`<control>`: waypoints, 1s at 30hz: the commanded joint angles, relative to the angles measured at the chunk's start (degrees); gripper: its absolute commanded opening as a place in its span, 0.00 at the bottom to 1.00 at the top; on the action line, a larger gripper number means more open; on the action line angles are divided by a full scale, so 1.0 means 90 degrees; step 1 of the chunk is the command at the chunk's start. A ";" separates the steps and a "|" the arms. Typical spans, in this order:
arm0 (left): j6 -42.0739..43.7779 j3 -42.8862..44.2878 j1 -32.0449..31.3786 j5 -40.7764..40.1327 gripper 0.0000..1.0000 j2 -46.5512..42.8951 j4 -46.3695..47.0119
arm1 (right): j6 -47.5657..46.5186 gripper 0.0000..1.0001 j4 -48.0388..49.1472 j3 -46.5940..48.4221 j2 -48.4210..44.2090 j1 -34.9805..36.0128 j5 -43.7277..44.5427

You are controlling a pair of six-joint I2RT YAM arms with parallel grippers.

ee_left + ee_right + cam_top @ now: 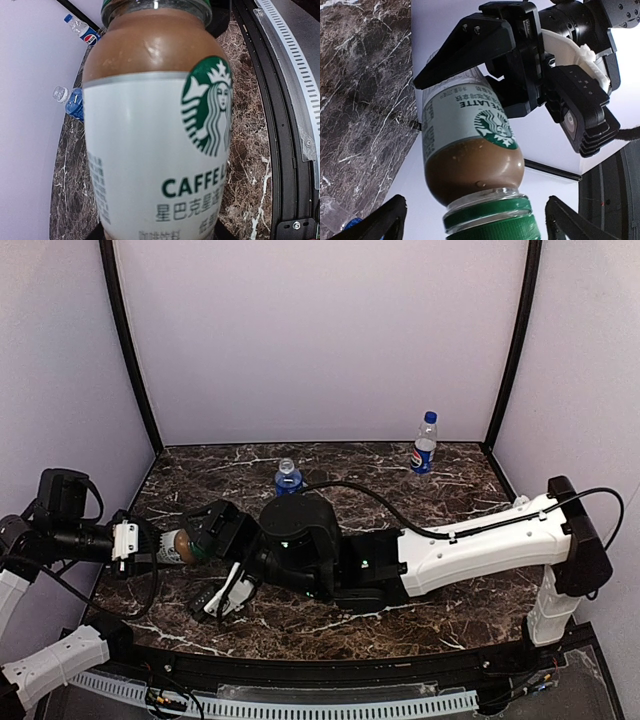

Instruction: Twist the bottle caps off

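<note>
My left gripper (158,548) is shut on the short brown bottle (182,545) and holds it sideways above the table. In the left wrist view its pale label (150,160) fills the frame and hides the fingers. In the right wrist view the bottle (470,150) points its wide dark green cap (492,227) at the camera. My right gripper (475,222) is open, one finger on each side of the cap with gaps between. In the top view it (210,530) is at the bottle's cap end.
A clear bottle with a red-white-blue logo and blue cap (425,443) stands at the back right, also in the left wrist view (82,31). A blue-labelled clear bottle (288,478) stands behind the right arm, also in the left wrist view (70,100). Purple walls enclose the marble table (460,610).
</note>
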 commanded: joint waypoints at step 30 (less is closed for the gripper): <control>-0.0402 -0.0825 -0.0076 -0.2767 0.37 -0.0271 0.3642 | 1.5276 0.93 -0.2938 0.3282 0.0872 -0.2283 -0.4847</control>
